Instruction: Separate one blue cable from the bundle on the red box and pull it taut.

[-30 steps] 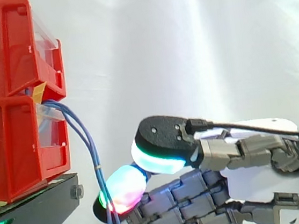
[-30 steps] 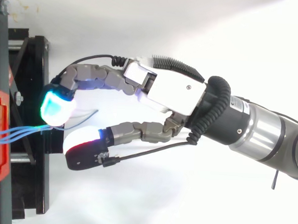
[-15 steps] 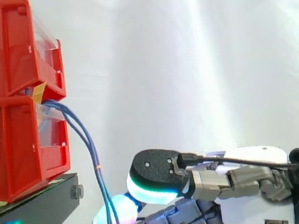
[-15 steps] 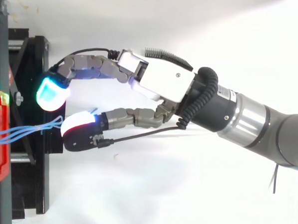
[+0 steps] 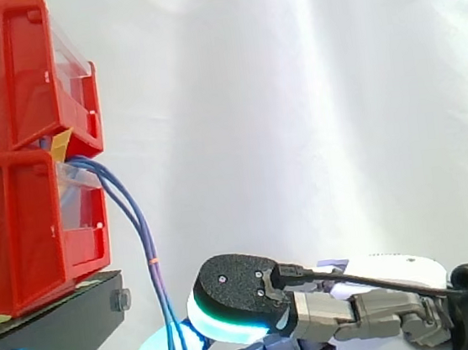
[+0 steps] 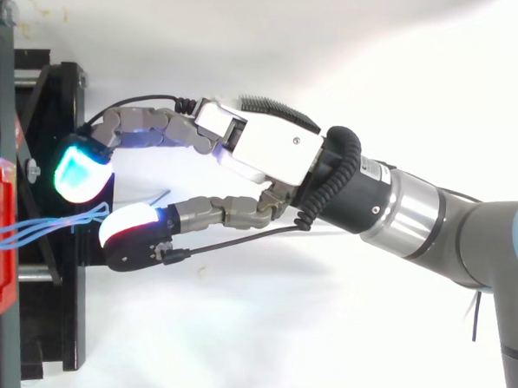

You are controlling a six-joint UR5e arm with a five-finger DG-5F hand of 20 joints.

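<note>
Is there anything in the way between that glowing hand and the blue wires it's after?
Nothing visible. The blue cables hang free from the red bin, beside the black stand, and the hand has its fingertips on either side of them. Whether a pad touches them, I cannot tell.

Both views are brightly and evenly lit, so the white curtain [image 5: 309,90] is nearly washed out in the side view, with only pale grey bands marking its folds and every shadow soft. The hand's [image 6: 261,146] glowing fingertips [image 6: 79,169] throw a coloured sheen onto the black stand [image 5: 56,318], and the arm's [image 6: 414,211] metal wrist carries soft highlights.
</note>
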